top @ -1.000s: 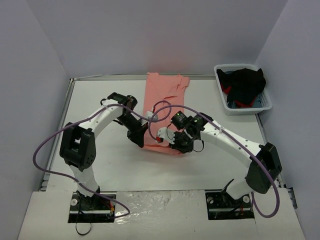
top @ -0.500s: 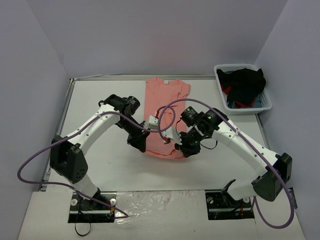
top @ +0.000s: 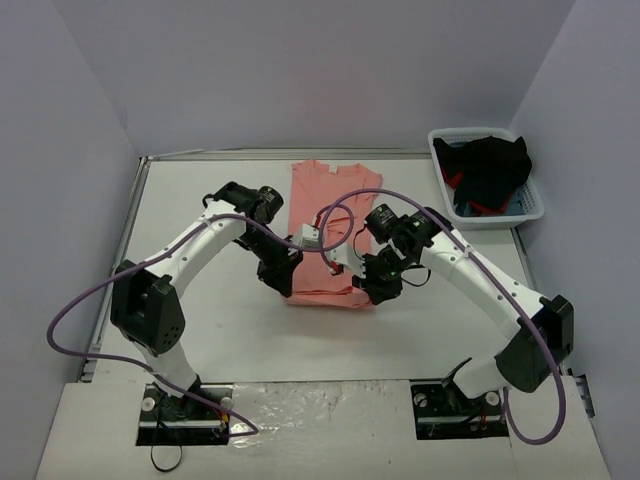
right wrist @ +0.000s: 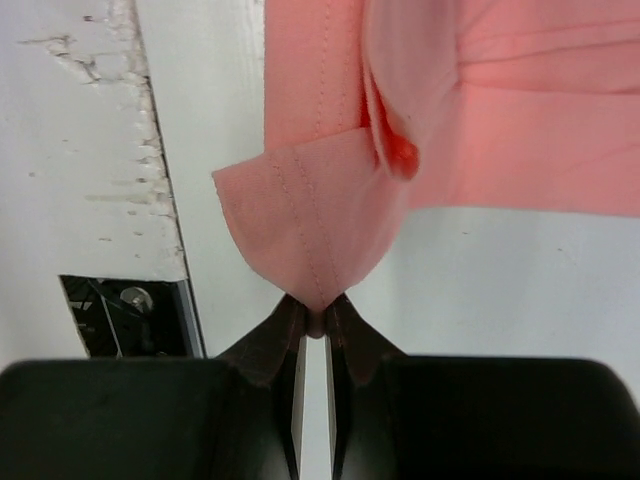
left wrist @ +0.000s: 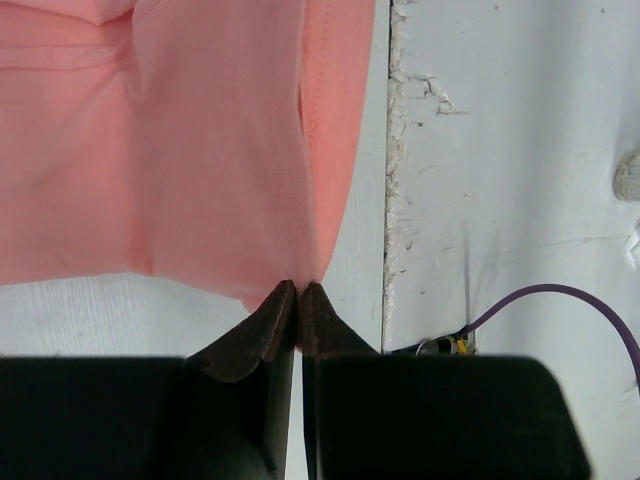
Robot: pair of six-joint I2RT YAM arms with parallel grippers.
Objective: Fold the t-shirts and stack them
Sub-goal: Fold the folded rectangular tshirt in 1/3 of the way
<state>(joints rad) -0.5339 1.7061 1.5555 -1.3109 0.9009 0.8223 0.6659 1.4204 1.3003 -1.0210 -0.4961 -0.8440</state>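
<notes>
A salmon-pink t-shirt (top: 330,215) lies lengthwise in the middle of the table, collar end toward the back wall. My left gripper (top: 283,280) is shut on the shirt's near left corner; in the left wrist view the cloth (left wrist: 200,150) hangs from the pinched gripper (left wrist: 298,290). My right gripper (top: 378,290) is shut on the near right corner; in the right wrist view the hemmed cloth (right wrist: 310,230) folds into a point held by the gripper (right wrist: 315,318). Both grippers hold the near edge well above the table.
A white plastic basket (top: 447,195) with dark and red clothes (top: 488,170) stands at the back right. Purple cables loop over both arms. Grey walls close the table on three sides. The table's front edge and a seam show in both wrist views.
Both grippers, holding the shirt's near corners, went toward the front and then came back a little toward the rear. The shirt's near edge now lies straighter and flatter.
</notes>
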